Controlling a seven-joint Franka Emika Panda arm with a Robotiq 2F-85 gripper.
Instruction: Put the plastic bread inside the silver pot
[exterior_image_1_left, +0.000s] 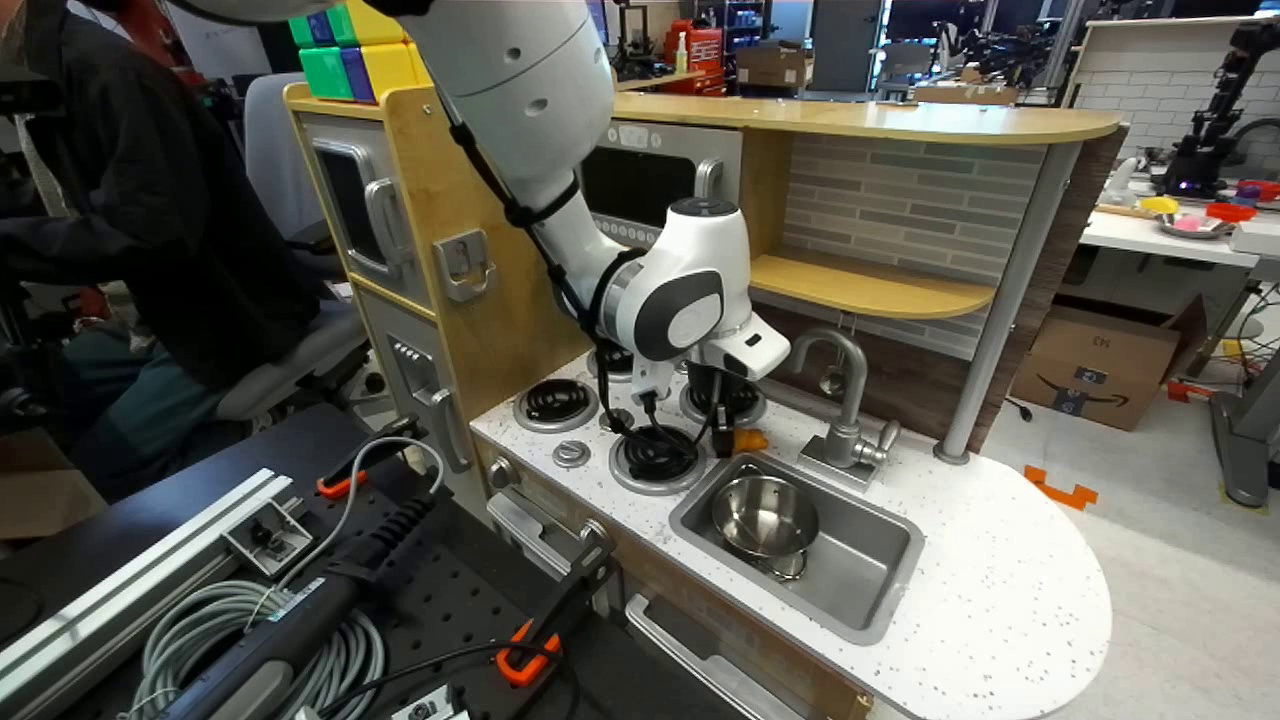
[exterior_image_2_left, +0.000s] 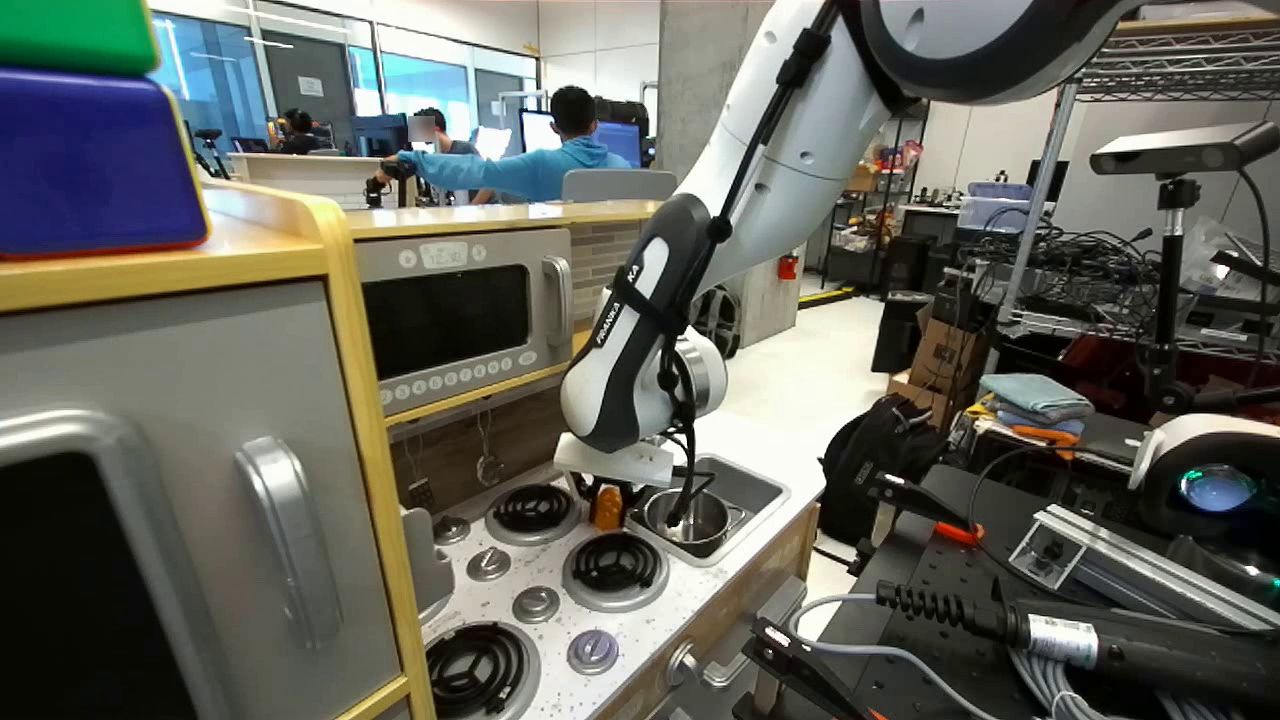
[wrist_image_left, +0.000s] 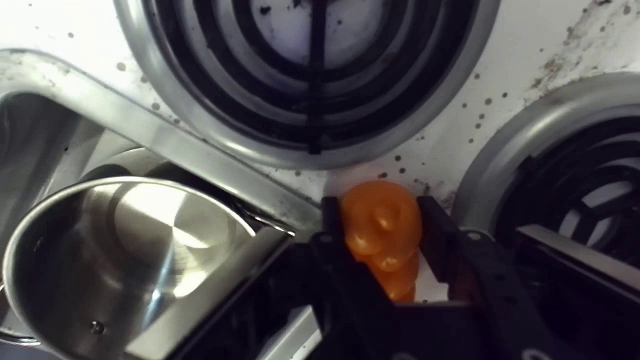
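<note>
The plastic bread is an orange, lumpy, rounded piece between the two black fingers of my gripper in the wrist view. Both fingers touch its sides. In both exterior views the bread shows at the gripper, over the counter between a burner and the sink. I cannot tell whether it is lifted off the counter. The silver pot sits upright inside the sink, left of the gripper in the wrist view. It also shows in both exterior views, and its inside looks empty.
The sink has a metal rim close to the gripper. A grey faucet stands behind it. Burners and knobs lie beside the gripper. A toy microwave and a yellow shelf stand at the back.
</note>
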